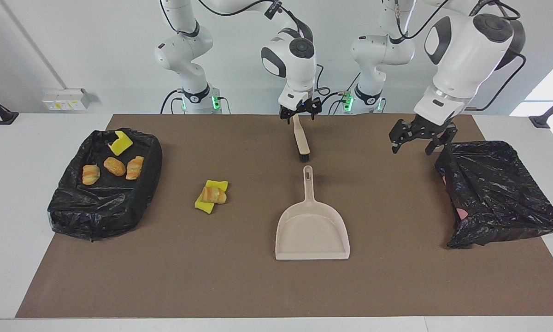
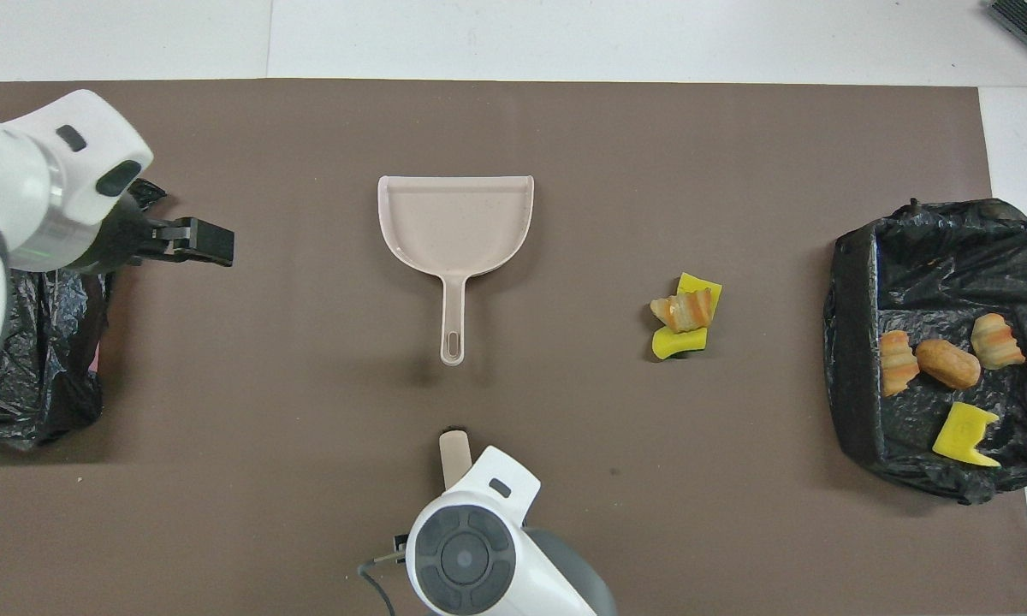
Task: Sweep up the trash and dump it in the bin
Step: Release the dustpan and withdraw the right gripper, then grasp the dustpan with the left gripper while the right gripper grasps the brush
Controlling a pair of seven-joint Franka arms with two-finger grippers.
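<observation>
Right gripper, jaws spread, hovers over the brush handle near the robots. Left gripper, also spread, hangs beside a crumpled black bag. The dustpan lies mid-table. Trash sits loose toward the right arm's end; more fills the lined bin.
</observation>
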